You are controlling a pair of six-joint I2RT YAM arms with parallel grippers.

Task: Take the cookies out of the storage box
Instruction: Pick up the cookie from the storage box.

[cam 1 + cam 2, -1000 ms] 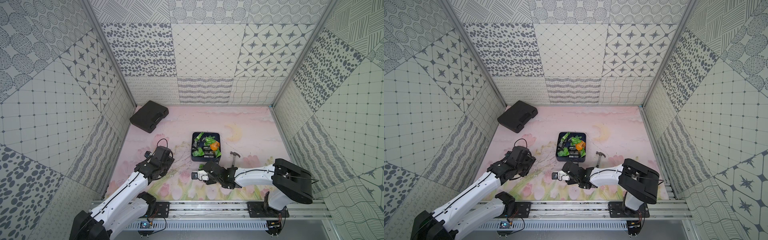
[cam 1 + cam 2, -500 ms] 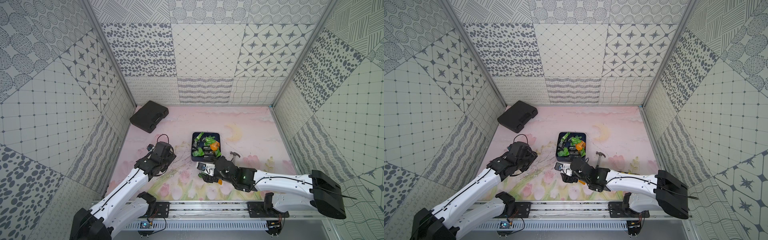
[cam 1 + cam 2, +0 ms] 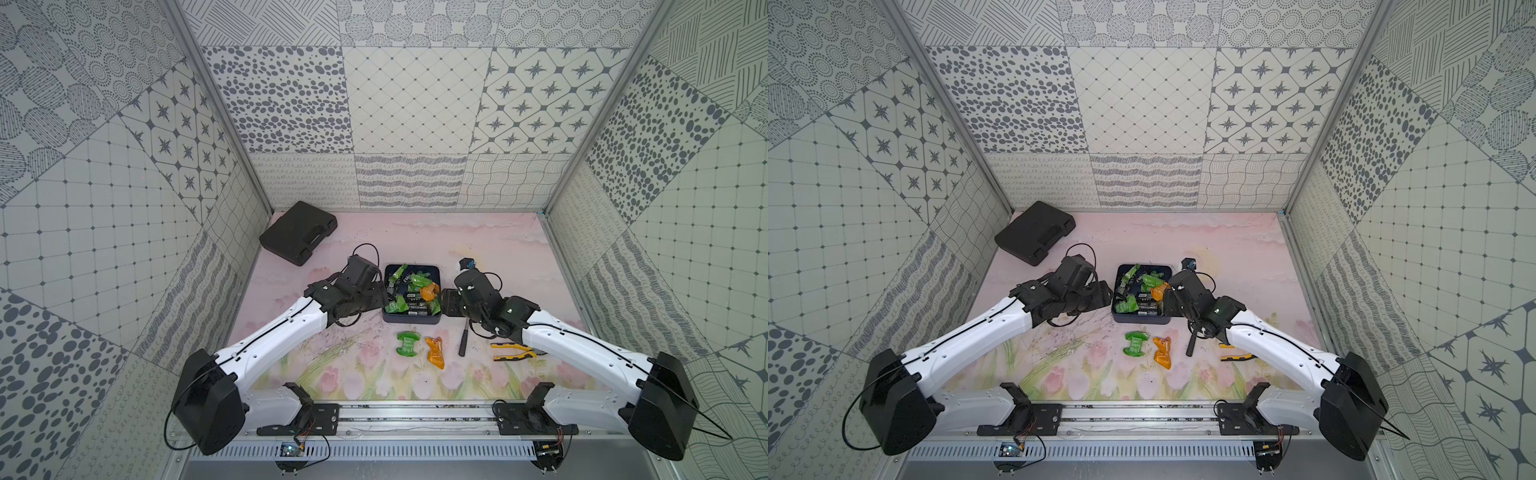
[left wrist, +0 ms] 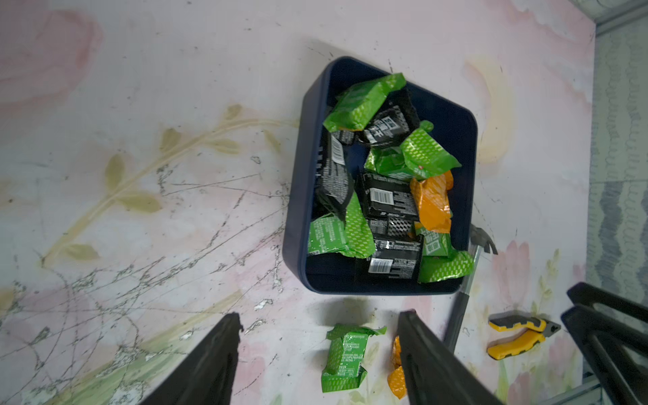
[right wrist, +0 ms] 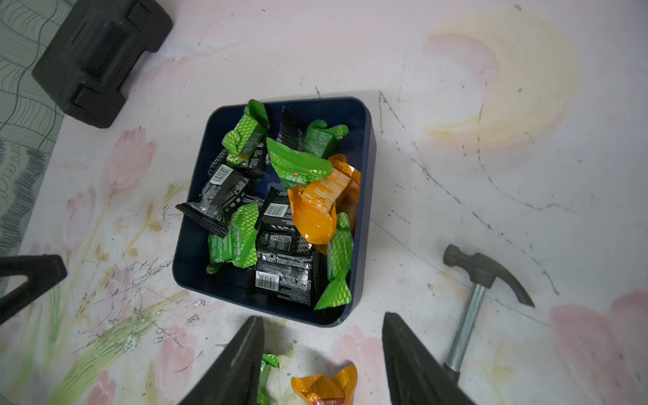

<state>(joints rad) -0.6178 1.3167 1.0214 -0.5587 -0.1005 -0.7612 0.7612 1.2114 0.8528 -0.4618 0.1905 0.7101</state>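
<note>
Wrist views, left gripper (image 4: 321,315) and right gripper (image 5: 323,315) spread empty, now moved beside storage box (image 4: 292,217)

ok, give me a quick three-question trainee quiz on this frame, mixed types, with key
1. True or false: the storage box is already empty.
2. Which packets lie outside the box, on its near side? A) a green packet and an orange packet B) two black packets C) three green packets
3. What do the left gripper and right gripper hold?
Key: 1 false, cookies remain inside; 2 A; 3 nothing, both are open and empty.
</note>
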